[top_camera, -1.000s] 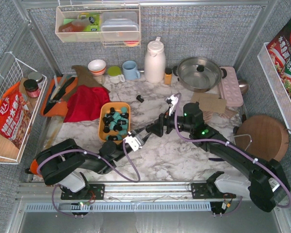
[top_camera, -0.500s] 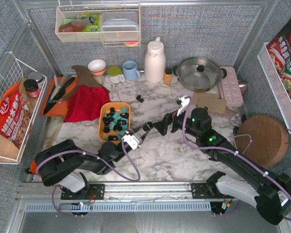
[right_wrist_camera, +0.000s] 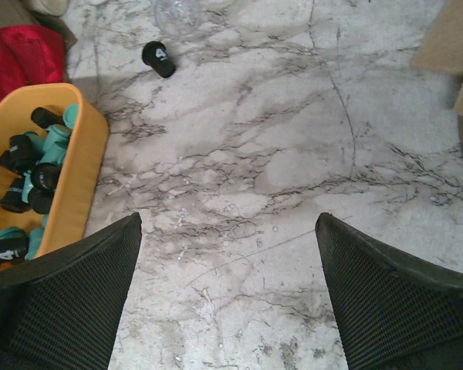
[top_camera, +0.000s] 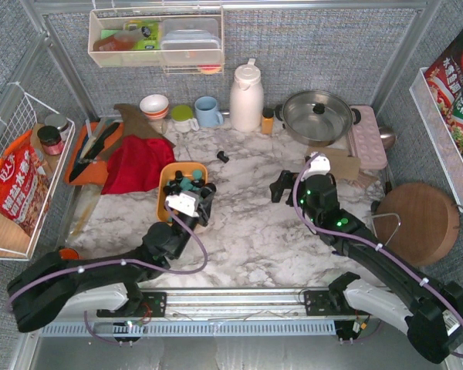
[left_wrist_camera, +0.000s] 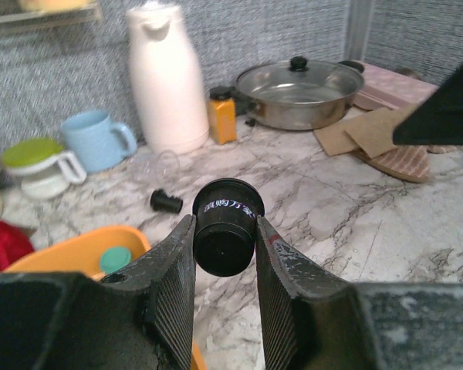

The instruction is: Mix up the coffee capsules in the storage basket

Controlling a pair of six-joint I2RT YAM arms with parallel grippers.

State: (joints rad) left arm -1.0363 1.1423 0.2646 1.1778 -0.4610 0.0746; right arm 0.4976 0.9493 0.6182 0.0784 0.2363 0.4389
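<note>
The orange storage basket [top_camera: 167, 173] lies left of centre and holds several black and teal coffee capsules [top_camera: 187, 183]. My left gripper [top_camera: 204, 193] is over the basket's right rim, shut on one black capsule [left_wrist_camera: 228, 231] with white lettering on its rim. The basket's edge [left_wrist_camera: 69, 247] shows below it in the left wrist view. My right gripper [top_camera: 282, 187] is open and empty over bare marble, to the right of the basket [right_wrist_camera: 85, 154]. Its jaws [right_wrist_camera: 228, 223] stand wide apart. One loose black capsule [top_camera: 223, 157] lies on the table behind the basket.
A red cloth [top_camera: 137, 162] and a darker orange utensil tray [top_camera: 89, 150] lie left of the basket. A white thermos [top_camera: 246, 96], blue mug [top_camera: 208, 112] and lidded pot [top_camera: 318, 116] stand at the back. Cardboard pieces [top_camera: 336, 163] and a round wooden board [top_camera: 420, 220] are at right.
My left gripper has swung left and back from mid-table to the basket's right rim, carrying the black capsule. My right gripper has drawn away to the right.
</note>
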